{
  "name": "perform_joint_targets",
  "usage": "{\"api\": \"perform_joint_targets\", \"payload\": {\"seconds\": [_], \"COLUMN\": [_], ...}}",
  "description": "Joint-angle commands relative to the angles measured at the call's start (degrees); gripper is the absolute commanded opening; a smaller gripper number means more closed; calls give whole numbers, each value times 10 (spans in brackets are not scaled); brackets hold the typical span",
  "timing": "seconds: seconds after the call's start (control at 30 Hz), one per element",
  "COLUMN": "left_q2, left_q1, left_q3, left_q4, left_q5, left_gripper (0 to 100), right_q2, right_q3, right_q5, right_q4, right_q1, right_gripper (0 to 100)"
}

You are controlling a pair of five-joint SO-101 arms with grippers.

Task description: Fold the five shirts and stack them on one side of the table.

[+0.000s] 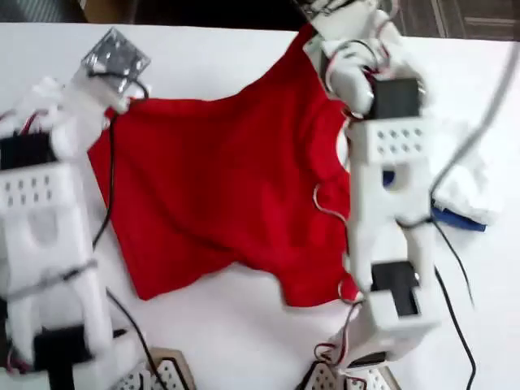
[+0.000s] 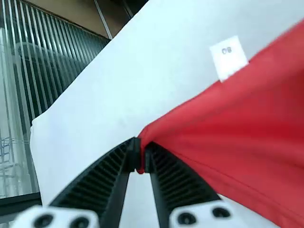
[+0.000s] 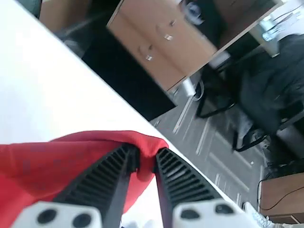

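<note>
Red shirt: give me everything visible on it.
The red shirt is plain, soft-looking cloth, spread open and wrinkled on the white table, not folded. The left gripper is shut on one corner; the right gripper is shut on another corner near the table's far edge, its arm lying over the shirt's side.

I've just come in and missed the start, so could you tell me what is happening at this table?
Two arms are handling a red shirt spread, unfolded, on the white table. The left gripper pinches one edge of it, the right gripper another near the far side. White and blue fabric lies beside the right arm.
</note>
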Motion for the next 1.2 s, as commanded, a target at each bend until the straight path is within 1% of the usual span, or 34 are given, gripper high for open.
{"api": "perform_joint_targets", "payload": {"seconds": [0.0,0.17,0.23,0.3,0.4,0.47,0.53,0.6,0.67,0.77,0.93,1.07,1.17], "left_q2": [115,282,339,385,418,414,390,354,308,224,62,-59,-120], "left_q1": [-11,-9,4,18,42,53,58,69,76,80,79,78,79], "left_q3": [-175,-393,-463,-523,-607,-633,-627,-584,-508,-355,-104,72,192], "left_q4": [37,151,204,267,359,369,369,369,369,368,363,319,276], "left_q5": [5,5,5,4,5,8,9,11,10,5,-45,-63,-63], "left_gripper": [26,26,26,26,26,26,26,26,26,26,26,26,26], "right_q2": [35,64,73,74,65,53,38,16,-5,-34,-67,-88,-116], "right_q3": [-4,-4,-4,-2,-4,-4,-4,-2,1,2,2,4,58], "right_q5": [17,18,18,17,17,15,14,14,15,18,18,18,18], "right_q4": [-35,-61,-67,-46,21,52,75,92,117,175,276,329,336], "right_q1": [-1,4,9,10,10,12,17,22,29,36,37,37,37], "right_gripper": [22,22,22,22,22,22,22,22,22,22,22,22,22]}}
